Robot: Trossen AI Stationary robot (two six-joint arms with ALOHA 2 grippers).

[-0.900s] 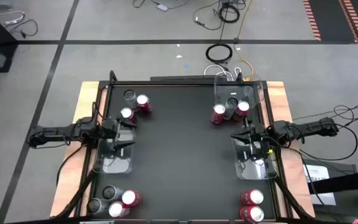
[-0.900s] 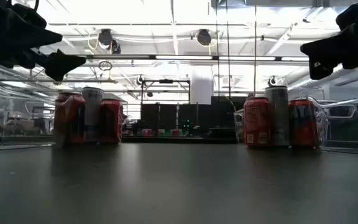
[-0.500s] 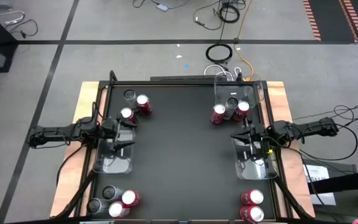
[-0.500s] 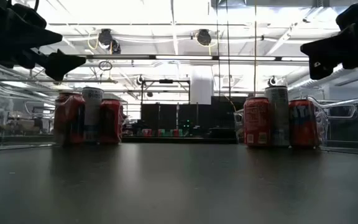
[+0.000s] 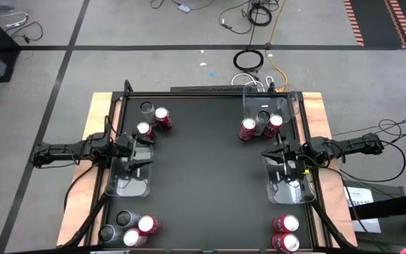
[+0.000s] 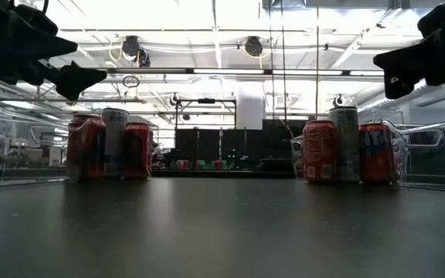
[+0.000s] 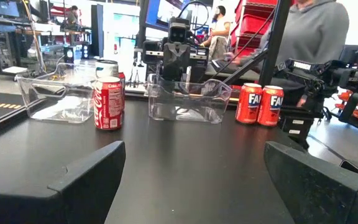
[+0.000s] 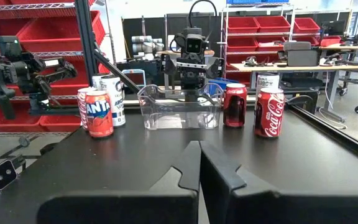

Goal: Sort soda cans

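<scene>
Red and grey soda cans (image 5: 154, 120) unmoved at 11, 1, 5, 7 o'clock. Left gripper (image 5: 141, 151) spread wide, right gripper (image 5: 276, 154) closed, both empty, unchanged; sorting not begun.

Both our arms reach in from the table's sides, held above the surface.

Our left gripper (image 5: 141, 152) sits at mid-table on the left edge with its fingers (image 7: 86, 177) spread wide. Our right gripper (image 5: 275, 153) mirrors it on the right edge, its fingers (image 8: 182, 174) closed together.
</scene>
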